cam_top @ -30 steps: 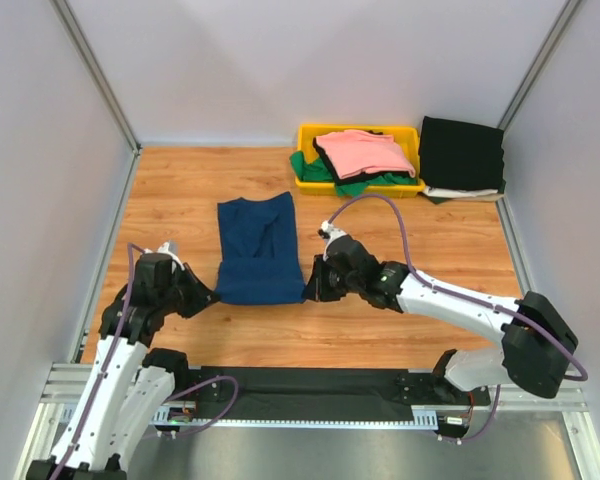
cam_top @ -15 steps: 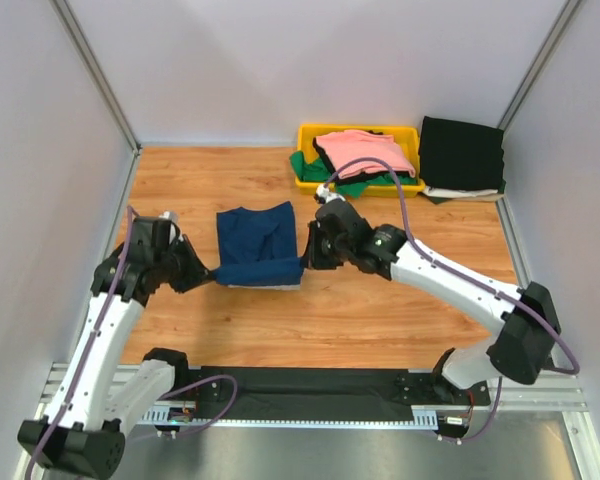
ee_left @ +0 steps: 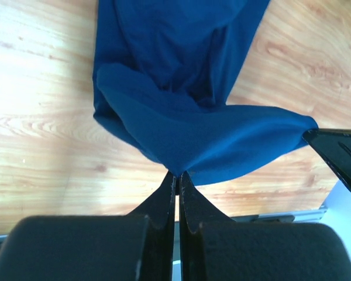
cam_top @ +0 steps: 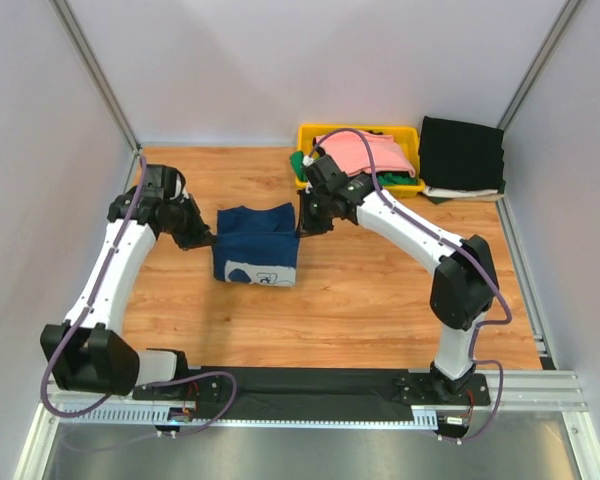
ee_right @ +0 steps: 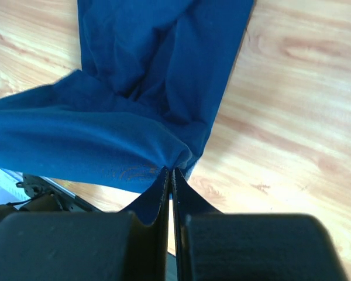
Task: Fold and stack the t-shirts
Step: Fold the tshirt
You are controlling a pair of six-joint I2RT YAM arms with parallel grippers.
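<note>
Both pinched tight on navy t-shirt (cam_top: 256, 248): left claw (cam_top: 209, 240) at left edge; right claw (cam_top: 302, 228) at right

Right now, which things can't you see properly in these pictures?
- White print on the navy t-shirt: top view, too small to make out.
- Green t-shirt: top view, mostly buried under the pink t-shirt in the yellow bin.
- White layer below the black t-shirt: top view, only an edge shows.
- Wrist views: the bin lies mostly outside the left frame and fully outside the right.
</note>
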